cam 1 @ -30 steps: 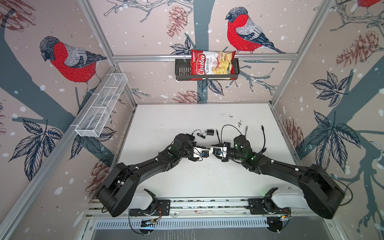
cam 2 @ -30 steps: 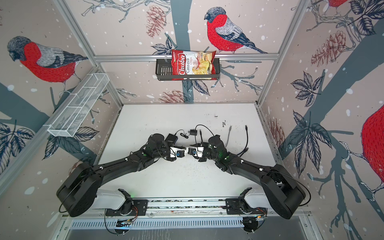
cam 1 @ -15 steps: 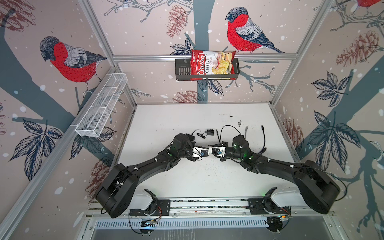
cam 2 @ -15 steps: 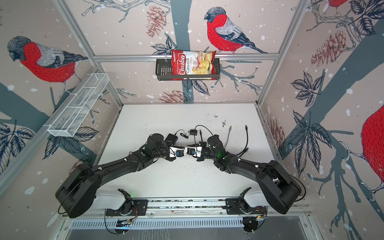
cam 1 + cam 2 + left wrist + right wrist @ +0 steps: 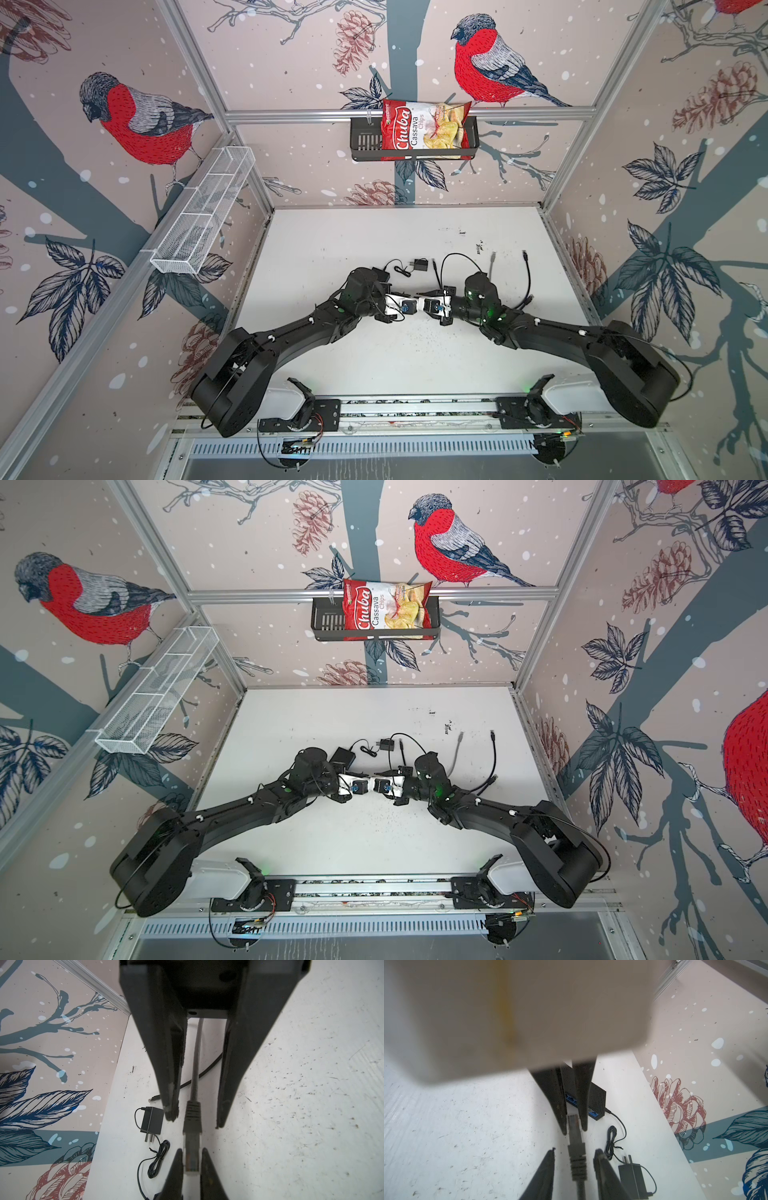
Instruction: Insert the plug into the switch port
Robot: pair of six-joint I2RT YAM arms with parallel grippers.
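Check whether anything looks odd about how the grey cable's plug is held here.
Yes: the left gripper is shut on the clear tip of the grey network cable's plug, the very end that must enter the flat black ribbed switch. The right gripper stands open around the grey boot. Nothing looks spilled or damaged.

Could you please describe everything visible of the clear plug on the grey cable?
The clear plastic network plug is translucent and ends a ribbed grey boot on a round grey cable. The left gripper is shut on its clear tip. The right gripper stands open, flanking the boot without touching. The plug is not yet in the black finned switch.
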